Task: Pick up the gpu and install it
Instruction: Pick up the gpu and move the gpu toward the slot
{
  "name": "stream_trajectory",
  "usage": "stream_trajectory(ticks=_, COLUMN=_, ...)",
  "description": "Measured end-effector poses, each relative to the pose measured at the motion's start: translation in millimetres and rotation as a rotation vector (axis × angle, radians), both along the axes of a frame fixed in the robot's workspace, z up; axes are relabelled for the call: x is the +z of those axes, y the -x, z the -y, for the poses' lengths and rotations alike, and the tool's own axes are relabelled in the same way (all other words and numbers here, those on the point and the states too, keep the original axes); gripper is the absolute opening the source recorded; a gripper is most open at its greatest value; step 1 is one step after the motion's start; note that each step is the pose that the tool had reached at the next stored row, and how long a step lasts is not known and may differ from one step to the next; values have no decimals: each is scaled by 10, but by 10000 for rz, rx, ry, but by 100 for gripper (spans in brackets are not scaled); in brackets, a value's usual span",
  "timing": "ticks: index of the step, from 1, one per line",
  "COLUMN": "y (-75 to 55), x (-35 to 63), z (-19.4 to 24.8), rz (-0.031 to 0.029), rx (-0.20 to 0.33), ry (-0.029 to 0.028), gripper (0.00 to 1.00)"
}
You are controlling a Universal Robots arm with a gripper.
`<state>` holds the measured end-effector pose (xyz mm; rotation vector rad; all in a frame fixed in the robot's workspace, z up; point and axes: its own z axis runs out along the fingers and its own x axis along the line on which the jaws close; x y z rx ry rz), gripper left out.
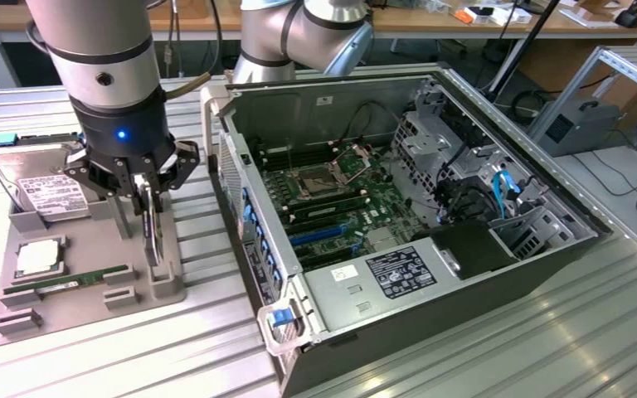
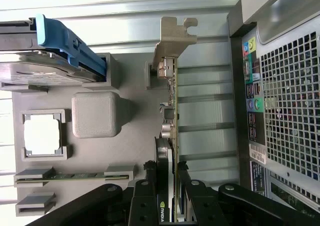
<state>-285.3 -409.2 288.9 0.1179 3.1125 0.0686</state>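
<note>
The gpu [image 1: 155, 236] stands on edge in the grey holder tray [image 1: 80, 240] to the exterior view's left of the open computer case [image 1: 407, 274]. My gripper [image 1: 147, 203] reaches down over it, with a finger pressed against each flat face. In the wrist view the gpu [image 2: 171, 101] appears edge-on, its metal bracket at the far end, and my gripper [image 2: 166, 173] is shut on the end with the fan. Whether the card has left its slot in the tray I cannot tell. The motherboard [image 1: 341, 199] lies exposed inside the case.
On the tray are also a silver hard drive [image 1: 47, 186] in a blue carrier, a processor chip [image 1: 36, 259] and a green memory stick [image 1: 70, 280]. The case's perforated rear wall [image 2: 285, 111] stands close beside the card. Ribbed metal table [image 1: 496, 332] lies all around.
</note>
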Motion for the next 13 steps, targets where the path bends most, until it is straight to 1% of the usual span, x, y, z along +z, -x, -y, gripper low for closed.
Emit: stream_trajectory(ticks=13, y=0, x=33, z=0, rz=1, rx=0, ry=0, gripper=27)
